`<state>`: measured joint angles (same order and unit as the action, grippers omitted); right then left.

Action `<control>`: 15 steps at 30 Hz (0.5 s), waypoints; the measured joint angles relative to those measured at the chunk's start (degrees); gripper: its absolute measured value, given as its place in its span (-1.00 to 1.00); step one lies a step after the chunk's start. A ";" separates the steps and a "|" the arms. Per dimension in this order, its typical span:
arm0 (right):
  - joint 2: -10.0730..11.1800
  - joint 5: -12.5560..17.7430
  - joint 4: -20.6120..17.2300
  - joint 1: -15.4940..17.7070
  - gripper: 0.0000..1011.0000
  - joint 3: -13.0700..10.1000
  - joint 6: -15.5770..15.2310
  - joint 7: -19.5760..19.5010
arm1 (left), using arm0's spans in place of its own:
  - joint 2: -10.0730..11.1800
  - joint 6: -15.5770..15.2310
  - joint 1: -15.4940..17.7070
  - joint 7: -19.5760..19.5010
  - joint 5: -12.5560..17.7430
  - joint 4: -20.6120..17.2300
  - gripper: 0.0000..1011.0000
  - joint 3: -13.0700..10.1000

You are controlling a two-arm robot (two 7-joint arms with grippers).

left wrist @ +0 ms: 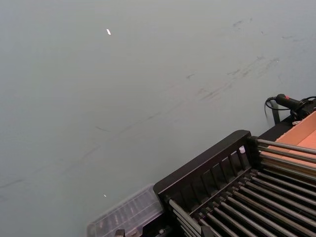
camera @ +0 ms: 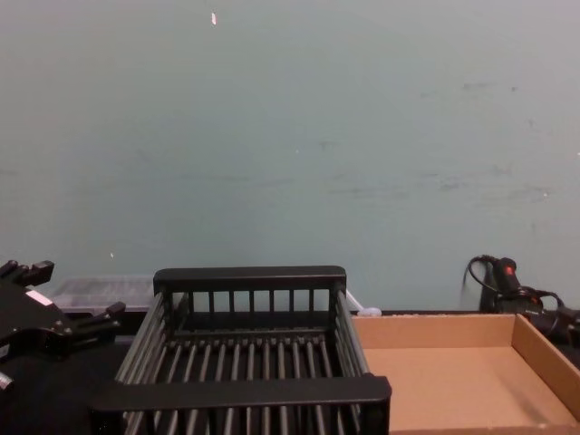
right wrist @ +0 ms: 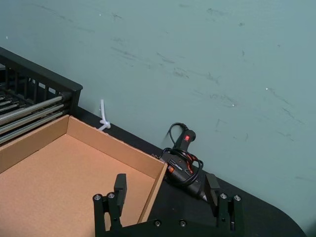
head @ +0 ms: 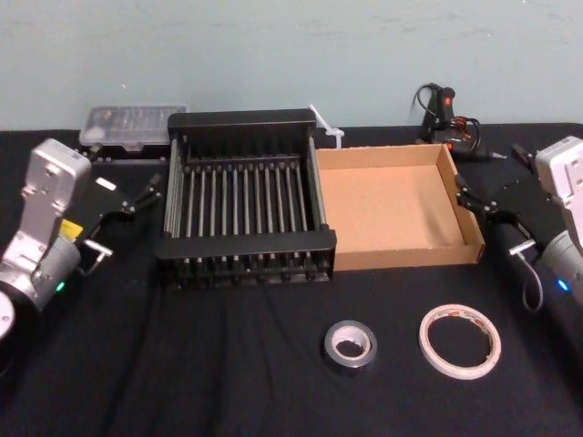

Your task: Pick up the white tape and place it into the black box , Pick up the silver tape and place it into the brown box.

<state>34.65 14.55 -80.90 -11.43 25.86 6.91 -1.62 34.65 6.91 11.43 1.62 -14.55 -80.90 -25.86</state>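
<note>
Both rolls on the cloth, both boxes empty, my grippers spread and holding nothing.
The whitish red-printed tape roll (head: 460,340) lies flat near the front of the black tablecloth (head: 228,364), near the dark grey-silver tape roll (head: 351,345). Both are well apart from the black slatted plastic crate (head: 244,246) and the shallow brown cardboard tray (head: 405,254) behind. My right gripper (head: 463,193) hangs at the tray's right wall, fingers wide. My left gripper (head: 144,193) waits left of the crate, also spread. Risks: the whitish roll looks thin, so my fingers may skid off it or knock its neighbour, and my right gripper may clip the tray wall. From above I cannot judge roll height or read the print.
</note>
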 joint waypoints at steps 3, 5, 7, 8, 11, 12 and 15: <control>0.00 0.00 0.00 0.00 0.98 0.00 0.00 0.00 | 0.00 0.00 0.00 0.00 0.00 0.00 0.98 0.00; 0.00 0.00 0.00 0.00 0.98 0.00 0.00 0.00 | 0.00 0.00 0.00 0.00 0.00 0.00 0.98 0.00; 0.00 0.00 0.00 0.00 0.98 0.00 0.00 0.00 | 0.00 0.00 0.00 0.00 0.00 0.00 0.98 0.00; 0.00 0.00 0.00 0.00 0.98 0.00 0.00 0.00 | 0.00 0.00 0.00 0.00 0.00 0.00 0.98 0.00; 0.00 0.00 0.00 0.00 0.98 0.00 0.00 0.00 | 0.00 0.00 0.00 0.00 0.00 0.00 0.98 0.00; 0.00 0.00 0.00 0.00 0.98 0.00 0.00 0.00 | 0.00 0.00 0.00 0.00 0.00 0.00 0.98 0.00; 0.00 0.00 0.00 0.00 0.98 0.00 0.00 0.00 | 0.00 0.00 0.00 0.00 0.00 0.00 0.98 0.00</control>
<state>34.65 14.55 -80.90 -11.43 25.86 6.91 -1.62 34.65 6.91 11.43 1.62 -14.55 -80.90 -25.86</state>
